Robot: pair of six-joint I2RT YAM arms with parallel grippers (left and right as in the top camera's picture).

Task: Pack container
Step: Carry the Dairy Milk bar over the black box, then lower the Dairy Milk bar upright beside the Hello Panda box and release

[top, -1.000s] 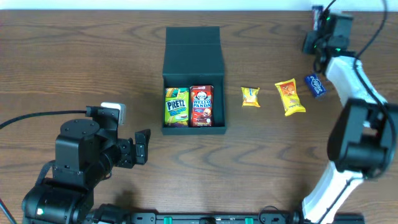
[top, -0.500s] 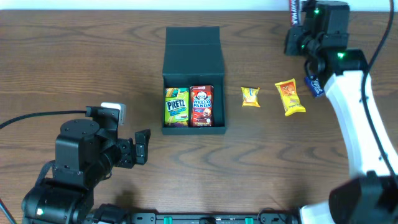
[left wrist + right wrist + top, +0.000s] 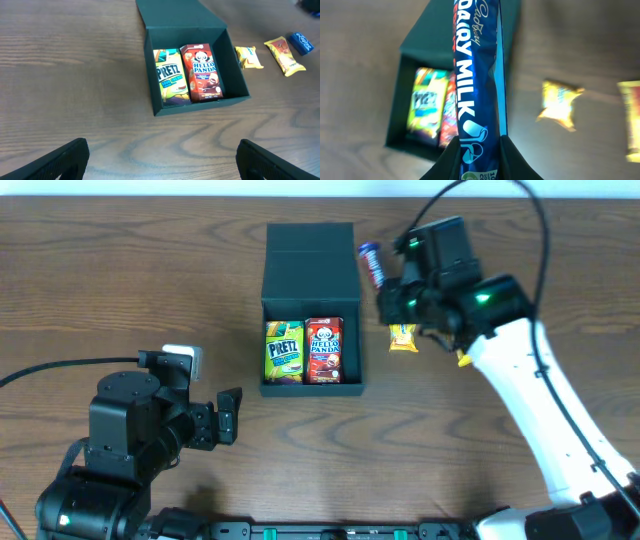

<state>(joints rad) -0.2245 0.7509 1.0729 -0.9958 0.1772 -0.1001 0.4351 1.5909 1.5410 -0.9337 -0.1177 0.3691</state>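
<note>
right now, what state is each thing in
container: open, lid folded back
Pretz box: flat inside container
Hello Panda box: flat inside container
Dairy Milk bar: held by right claw
right claw: shut on bar
left claw: open, empty
small yellow packet: unpacked, outside container

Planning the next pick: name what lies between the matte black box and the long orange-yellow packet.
A small yellow snack packet lies between the matte black box and the long orange-yellow packet, in the left wrist view.

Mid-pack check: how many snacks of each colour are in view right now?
Green: 1, Pretz box
Red: 1, Hello Panda box
Yellow: 2, small yellow packet, larger yellow packet
Blue: 2, Dairy Milk bar, small blue packet
Total: 6
</note>
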